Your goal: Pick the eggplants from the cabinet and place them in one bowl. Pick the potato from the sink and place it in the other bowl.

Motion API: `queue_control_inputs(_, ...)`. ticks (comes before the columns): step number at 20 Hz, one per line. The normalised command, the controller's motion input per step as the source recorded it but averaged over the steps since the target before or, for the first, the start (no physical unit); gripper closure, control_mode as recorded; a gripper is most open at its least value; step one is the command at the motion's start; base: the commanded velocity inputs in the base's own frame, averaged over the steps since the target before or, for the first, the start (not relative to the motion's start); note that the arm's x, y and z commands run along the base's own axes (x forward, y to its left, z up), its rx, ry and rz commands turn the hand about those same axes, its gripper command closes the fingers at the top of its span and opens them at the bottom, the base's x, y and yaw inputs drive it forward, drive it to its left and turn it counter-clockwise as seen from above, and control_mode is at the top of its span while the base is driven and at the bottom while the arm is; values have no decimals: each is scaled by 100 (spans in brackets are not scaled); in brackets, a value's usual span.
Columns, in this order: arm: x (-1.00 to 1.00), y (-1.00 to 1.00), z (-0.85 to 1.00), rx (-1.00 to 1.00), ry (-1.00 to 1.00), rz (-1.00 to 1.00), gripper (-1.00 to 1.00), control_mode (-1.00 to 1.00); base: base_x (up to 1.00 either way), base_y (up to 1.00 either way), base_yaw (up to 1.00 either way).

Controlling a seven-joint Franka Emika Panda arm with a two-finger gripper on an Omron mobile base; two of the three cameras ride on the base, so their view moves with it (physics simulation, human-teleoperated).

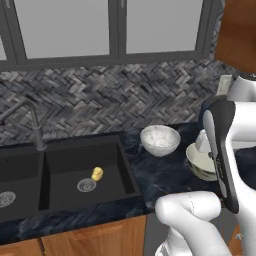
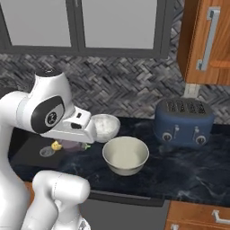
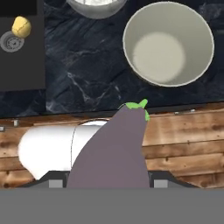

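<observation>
Gripper [image 3: 109, 186] pinching an eggplant [image 3: 114, 148] – green stem up, above the counter edge, cream bowl [image 3: 168, 43] beyond, potato [image 3: 21, 27] in the sink [image 3: 22, 65]

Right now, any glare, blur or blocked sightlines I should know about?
Hand view: sharp, but the eggplant in the tool blocks the lower middle. Left base view: the arm hides part of the cream bowl. Right base view: even light, no glare.

Two bowls [image 2: 126, 155] on dark counter [image 2: 188, 166]
</observation>
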Motion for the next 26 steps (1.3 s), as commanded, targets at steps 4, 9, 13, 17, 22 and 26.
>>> queue_control_inputs(4, 0, 0, 0, 0, 0, 0, 100, 100, 43, -65, -11)
queue_control_inputs(9, 0, 0, 0, 0, 0, 0, 100, 100, 0, -78, -7)
queue_control_inputs(13, 0, 0, 0, 0, 0, 0, 100, 100, 8, -84, -19)
queue_control_inputs(17, 0, 0, 0, 0, 0, 0, 100, 100, 45, -8, -14)
queue_control_inputs(22, 0, 0, 0, 0, 0, 0, 100, 100, 6, 2, 0)
queue_control_inputs(26, 0, 0, 0, 0, 0, 0, 100, 100, 0, 0, 0)
